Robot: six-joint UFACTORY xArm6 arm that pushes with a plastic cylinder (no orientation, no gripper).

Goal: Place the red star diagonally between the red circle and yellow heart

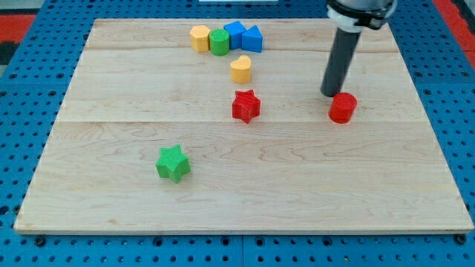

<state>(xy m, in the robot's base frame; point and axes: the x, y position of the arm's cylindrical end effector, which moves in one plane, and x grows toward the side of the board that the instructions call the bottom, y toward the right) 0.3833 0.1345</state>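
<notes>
The red star [246,106] lies near the board's middle, just below the yellow heart [240,69]. The red circle [343,107] sits to the view's right of the star, at about the same height. My tip [329,94] stands on the board just above and to the left of the red circle, close to it or touching it. The star is well to the left of my tip.
A row of blocks sits near the view's top: a yellow hexagon [200,38], a green cylinder [219,42], a blue block [235,34] and a blue triangle [252,38]. A green star [173,163] lies at the lower left. The wooden board [111,215] rests on blue pegboard.
</notes>
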